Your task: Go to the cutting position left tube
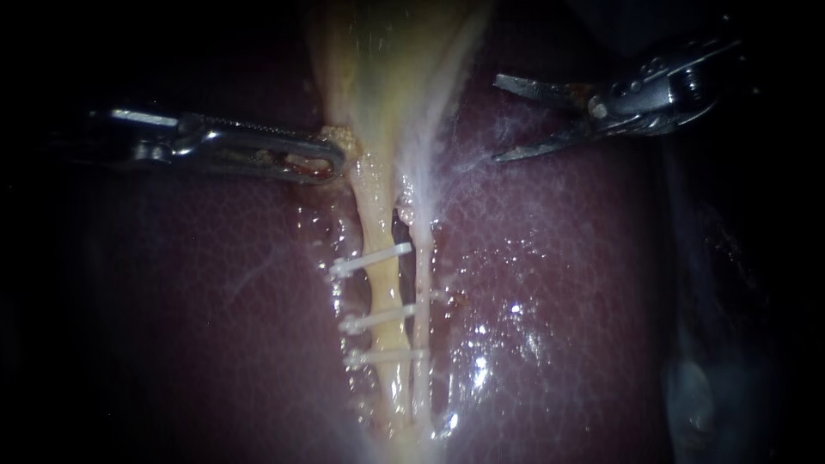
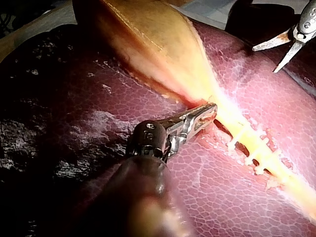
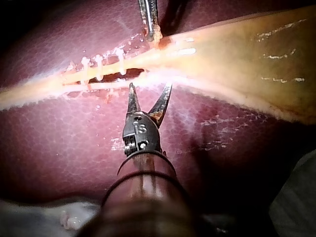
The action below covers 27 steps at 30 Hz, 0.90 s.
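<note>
Nearest the lens, the left tube lies uncut on the liver under three white clips; beyond, the left instrument pinches the gallbladder neck, while the right instrument, jaws spread, hangs well apart, its approach apparently not yet made.

Endoscope view: light concentrated at centre, falling off to a black surround from 7 through 11 o'clock and again at 1–3 o'clock. White specular glints at 5 o'clock. Pale grey blurred patch at 4 o'clock, not identifiable.

Left wrist view: pale bluish-white flat surface and tan band lie beyond the dark red liver.

Right wrist view: whitish-grey crumpled sheet borders the liver's edge.
</note>
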Motion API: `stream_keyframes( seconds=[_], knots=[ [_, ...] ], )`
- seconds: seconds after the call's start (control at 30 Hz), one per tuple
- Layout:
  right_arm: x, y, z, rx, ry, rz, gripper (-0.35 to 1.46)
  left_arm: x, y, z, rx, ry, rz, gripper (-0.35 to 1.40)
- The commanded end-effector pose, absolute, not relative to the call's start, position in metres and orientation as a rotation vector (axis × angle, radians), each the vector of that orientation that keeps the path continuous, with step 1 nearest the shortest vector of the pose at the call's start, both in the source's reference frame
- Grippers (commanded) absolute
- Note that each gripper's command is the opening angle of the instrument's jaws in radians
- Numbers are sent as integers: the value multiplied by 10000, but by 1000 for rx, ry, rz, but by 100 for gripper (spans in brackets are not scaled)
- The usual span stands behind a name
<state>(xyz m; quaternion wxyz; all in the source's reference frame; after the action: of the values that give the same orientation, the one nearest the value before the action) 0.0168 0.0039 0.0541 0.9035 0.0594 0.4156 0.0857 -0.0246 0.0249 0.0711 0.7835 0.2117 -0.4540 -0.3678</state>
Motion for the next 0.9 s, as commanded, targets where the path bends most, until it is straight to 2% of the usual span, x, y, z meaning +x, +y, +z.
stream_keyframes(
  seconds=[0.03,0.23,0.6,0.9],
  knots=[
    [168,39,541,123,859,177,134,-245,249,711,457,-980,-793,-35],
    [169,39,541,125,861,176,134,-239,253,699,465,-980,-793,-35],
    [170,39,541,129,864,175,136,-197,293,641,445,-1022,-854,-35],
    [175,32,542,182,904,179,138,-196,291,642,437,-1019,-862,-35]
  ],
)
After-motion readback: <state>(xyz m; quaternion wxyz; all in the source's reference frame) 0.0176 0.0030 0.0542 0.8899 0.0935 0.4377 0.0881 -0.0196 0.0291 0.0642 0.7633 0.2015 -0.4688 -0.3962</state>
